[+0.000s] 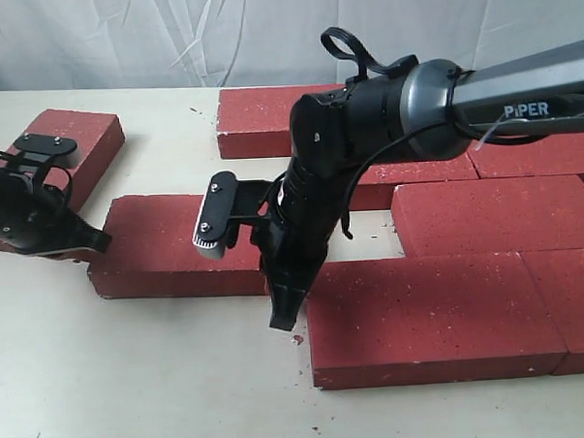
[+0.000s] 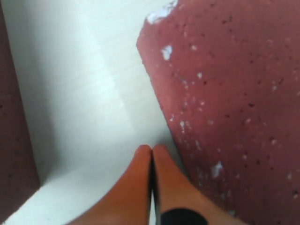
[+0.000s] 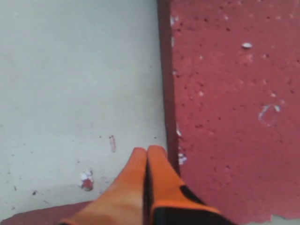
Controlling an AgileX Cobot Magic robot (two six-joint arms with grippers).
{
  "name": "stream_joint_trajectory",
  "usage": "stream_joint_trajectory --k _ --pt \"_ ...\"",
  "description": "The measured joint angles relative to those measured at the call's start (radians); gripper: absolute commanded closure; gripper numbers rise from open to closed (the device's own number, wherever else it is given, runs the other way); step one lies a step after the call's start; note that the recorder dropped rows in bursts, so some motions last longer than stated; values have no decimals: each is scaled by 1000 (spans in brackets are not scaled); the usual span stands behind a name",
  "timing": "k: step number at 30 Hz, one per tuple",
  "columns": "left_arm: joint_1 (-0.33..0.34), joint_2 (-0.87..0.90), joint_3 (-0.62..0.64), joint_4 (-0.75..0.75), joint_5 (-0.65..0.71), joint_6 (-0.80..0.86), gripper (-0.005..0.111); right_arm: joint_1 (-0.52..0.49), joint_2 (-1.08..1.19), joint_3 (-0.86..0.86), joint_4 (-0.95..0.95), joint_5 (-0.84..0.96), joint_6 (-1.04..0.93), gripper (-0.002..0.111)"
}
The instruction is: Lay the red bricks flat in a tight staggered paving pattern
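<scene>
Several dark red bricks lie flat on the table. A loose brick (image 1: 167, 246) sits left of centre, and another (image 1: 73, 141) lies at the far left. The front brick (image 1: 432, 315) belongs to a packed group on the right. My right gripper (image 1: 283, 320) points down, shut and empty, its tips at that brick's left end; the wrist view shows the gripper (image 3: 147, 151) beside the brick's edge (image 3: 229, 93). My left gripper (image 1: 95, 243) is shut and empty at the left end of the loose brick, with the fingertips (image 2: 151, 149) next to its corner (image 2: 234, 93).
More bricks fill the back and right: one at the back centre (image 1: 268, 118), one mid right (image 1: 491, 215), one at the far right (image 1: 579, 303). Red crumbs (image 3: 86, 179) lie on the pale table (image 1: 134, 381). A gap separates the loose brick from the group.
</scene>
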Motion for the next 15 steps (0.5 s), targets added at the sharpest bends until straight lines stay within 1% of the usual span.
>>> stream_joint_trajectory --k 6,15 --pt "-26 0 0 -39 -5 48 107 0 0 0 -102 -12 97 108" --pt "-29 0 -2 -41 -22 54 107 0 -32 2 -114 27 136 108"
